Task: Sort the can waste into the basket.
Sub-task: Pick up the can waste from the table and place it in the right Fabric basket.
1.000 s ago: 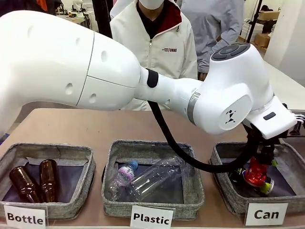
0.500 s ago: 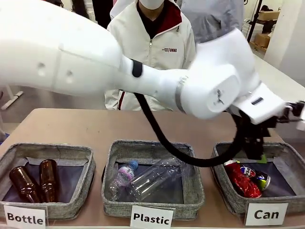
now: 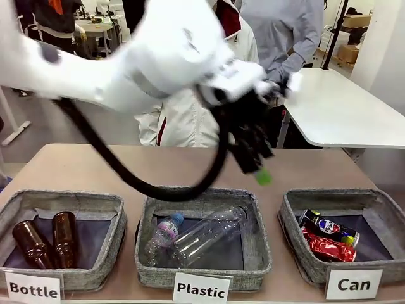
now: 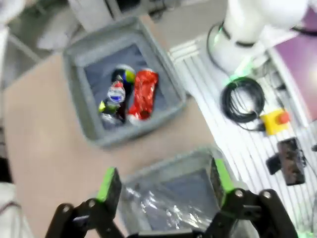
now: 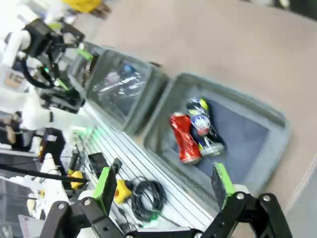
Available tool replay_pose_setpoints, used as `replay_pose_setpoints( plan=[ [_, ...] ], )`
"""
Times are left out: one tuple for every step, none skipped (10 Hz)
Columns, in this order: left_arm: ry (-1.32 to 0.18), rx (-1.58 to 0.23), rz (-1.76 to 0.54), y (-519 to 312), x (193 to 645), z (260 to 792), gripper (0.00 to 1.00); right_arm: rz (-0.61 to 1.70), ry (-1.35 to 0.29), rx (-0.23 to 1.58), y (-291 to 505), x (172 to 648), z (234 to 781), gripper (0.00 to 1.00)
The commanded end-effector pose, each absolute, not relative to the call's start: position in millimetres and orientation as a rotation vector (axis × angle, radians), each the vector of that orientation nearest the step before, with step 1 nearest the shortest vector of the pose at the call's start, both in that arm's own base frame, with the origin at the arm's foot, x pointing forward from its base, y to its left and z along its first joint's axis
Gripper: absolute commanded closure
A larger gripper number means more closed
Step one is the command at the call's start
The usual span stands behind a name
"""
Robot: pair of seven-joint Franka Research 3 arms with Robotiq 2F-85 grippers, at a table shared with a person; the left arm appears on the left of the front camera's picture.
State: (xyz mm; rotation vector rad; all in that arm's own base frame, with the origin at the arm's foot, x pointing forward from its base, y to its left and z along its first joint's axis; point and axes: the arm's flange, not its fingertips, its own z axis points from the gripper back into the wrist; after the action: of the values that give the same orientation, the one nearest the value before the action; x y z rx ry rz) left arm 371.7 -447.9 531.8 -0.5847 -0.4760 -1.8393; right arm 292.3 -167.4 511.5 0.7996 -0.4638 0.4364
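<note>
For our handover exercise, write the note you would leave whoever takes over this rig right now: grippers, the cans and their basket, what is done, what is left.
Left gripper: open, empty, raised above the Plastic basket.
Right gripper: open, empty, looking down on the Can basket.
Red crushed can and dark blue can lie side by side inside the Can basket.
Done: both cans sorted.
Left: no can shows outside the basket; park the arms.

Three baskets (image 3: 304, 266) hold two cans (image 3: 328, 237), two brown bottles (image 3: 63, 239), and two clear plastic bottles (image 3: 209, 234).
</note>
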Motion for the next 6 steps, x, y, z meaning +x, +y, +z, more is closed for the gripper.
replay_pose_setpoints(
  plan=[
    [-0.364,-0.624,-1.692,-371,363,539,0.07,0.503,-0.481,0.941,-116,316,495,0.0],
    [-0.32,-0.665,-1.589,-336,371,545,0.07,0.506,-0.444,1.061,-84,325,486,0.0],
    [-0.265,-0.673,-1.407,-292,386,550,0.07,0.496,-0.426,1.102,-56,334,473,0.0],
    [-0.238,-0.775,-1.262,-252,402,549,0.07,0.437,-0.441,1.151,-23,344,457,0.0],
    [-0.269,-0.823,-1.043,-207,413,541,0.07,0.41,-0.437,1.19,4,351,444,0.0],
    [-0.32,-0.964,-0.894,-162,420,532,0.07,0.367,-0.451,1.213,25,361,438,0.0]
  ],
)
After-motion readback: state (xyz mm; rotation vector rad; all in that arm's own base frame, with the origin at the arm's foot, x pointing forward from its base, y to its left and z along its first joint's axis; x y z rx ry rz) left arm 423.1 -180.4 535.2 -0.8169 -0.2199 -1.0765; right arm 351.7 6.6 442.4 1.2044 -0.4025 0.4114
